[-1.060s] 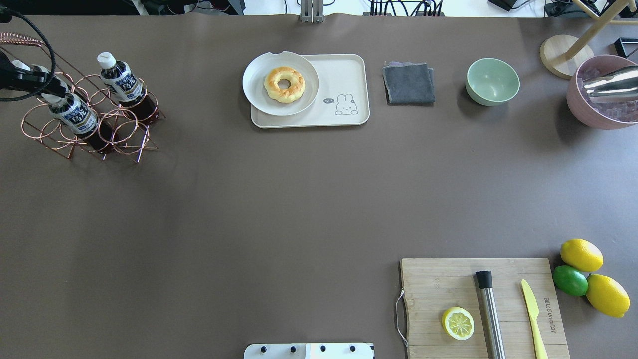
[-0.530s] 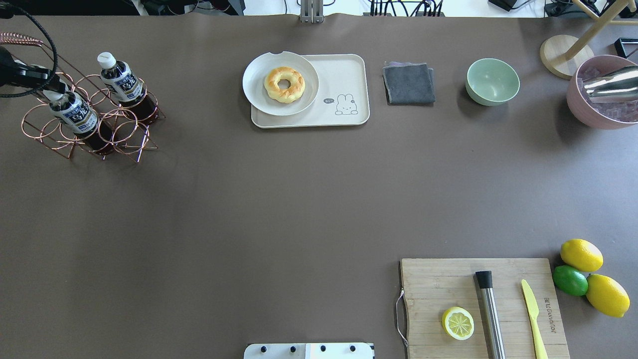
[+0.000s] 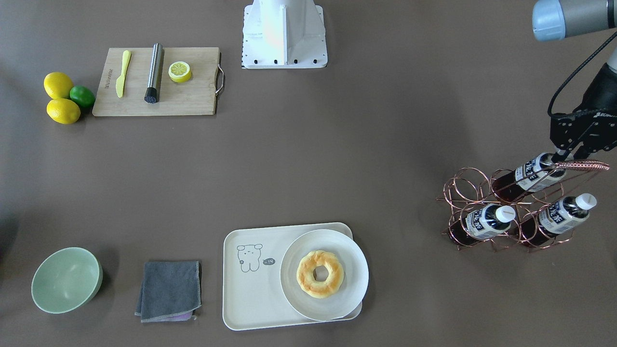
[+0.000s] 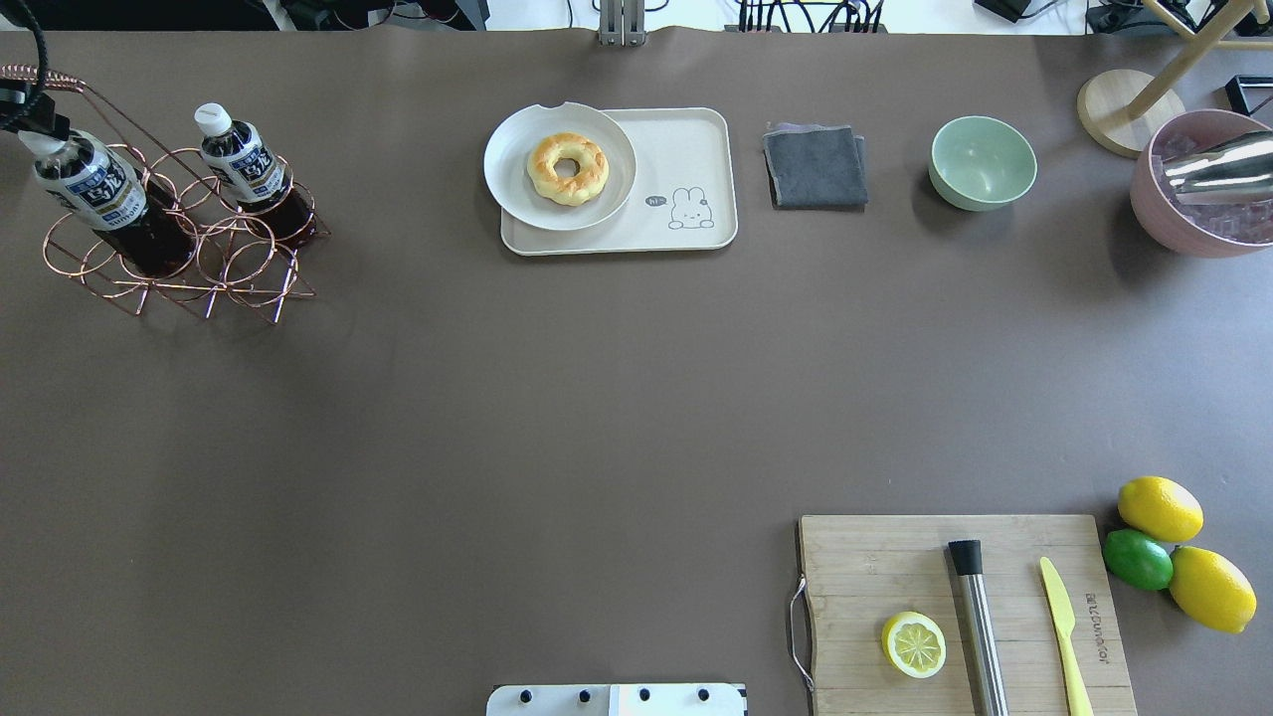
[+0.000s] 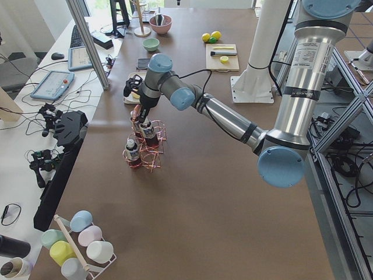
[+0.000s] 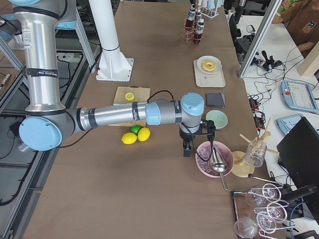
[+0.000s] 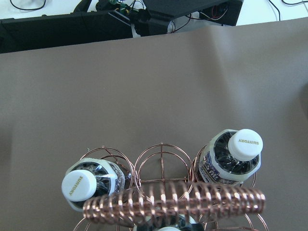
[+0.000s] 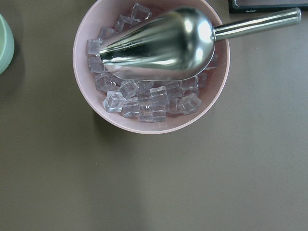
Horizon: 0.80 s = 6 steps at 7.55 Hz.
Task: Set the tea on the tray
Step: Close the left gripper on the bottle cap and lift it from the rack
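Three tea bottles stand in a copper wire rack point(image 3: 475, 193). My left gripper point(image 3: 562, 155) is shut on the cap of the tea bottle point(image 3: 530, 174) on the robot's side. The bottle leans, with its base among the rack's rings. In the overhead view this bottle point(image 4: 91, 189) sits at the far left, another point(image 4: 249, 164) stands beside it, and the third is hidden. The cream tray point(image 4: 696, 149) point(image 3: 250, 299) holds a white plate point(image 4: 502, 164) with a doughnut. My right gripper point(image 6: 187, 148) hangs beside a pink ice bowl point(image 8: 79, 72); it is open.
A grey cloth point(image 4: 816, 164) and a green bowl point(image 4: 983, 162) lie right of the tray. The pink bowl point(image 4: 1154, 224) holds a metal scoop. A wooden board point(image 4: 865, 567) carries a lemon half, muddler and knife, with lemons and a lime point(image 4: 1139, 559) beside it.
My left gripper has moved up and to the left in the overhead view. The held bottle has risen with it, its base still among the rack's rings.
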Tool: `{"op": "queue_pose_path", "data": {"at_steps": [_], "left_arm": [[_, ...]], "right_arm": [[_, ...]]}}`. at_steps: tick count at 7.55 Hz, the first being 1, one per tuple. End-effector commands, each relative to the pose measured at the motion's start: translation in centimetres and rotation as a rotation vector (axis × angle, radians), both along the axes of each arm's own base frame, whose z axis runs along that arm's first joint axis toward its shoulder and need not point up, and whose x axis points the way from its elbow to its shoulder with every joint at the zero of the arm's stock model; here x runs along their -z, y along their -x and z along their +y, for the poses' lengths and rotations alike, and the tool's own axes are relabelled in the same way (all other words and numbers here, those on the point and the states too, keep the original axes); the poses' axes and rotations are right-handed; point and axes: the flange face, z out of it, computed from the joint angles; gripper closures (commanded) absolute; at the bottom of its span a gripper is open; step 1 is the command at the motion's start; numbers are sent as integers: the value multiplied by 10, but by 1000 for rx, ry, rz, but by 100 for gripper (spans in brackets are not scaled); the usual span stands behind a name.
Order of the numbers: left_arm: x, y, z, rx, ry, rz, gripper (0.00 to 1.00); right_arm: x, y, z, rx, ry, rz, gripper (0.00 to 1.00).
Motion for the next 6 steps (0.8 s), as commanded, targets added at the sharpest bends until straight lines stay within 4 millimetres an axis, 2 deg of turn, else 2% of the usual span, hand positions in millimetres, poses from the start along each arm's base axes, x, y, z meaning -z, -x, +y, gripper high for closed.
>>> {"op": "queue_pose_path", "data": {"at_steps": [1, 3, 4, 5, 6], "left_arm": [[37, 42, 21, 36, -15, -19, 100], [44, 51, 31, 29, -19, 10, 100], [48, 65, 34, 38, -21, 34, 100], [54, 66, 43, 27, -22, 56, 100], [61, 67, 68, 19, -18, 85, 100]], "right_arm": [[-3, 0, 3, 2, 6, -4, 0], [-4, -1, 4, -1, 10, -4, 0], [-5, 0, 5, 1, 11, -3, 0], [-5, 0, 5, 2, 9, -3, 0], [-3, -1, 5, 0, 7, -4, 0]]}}
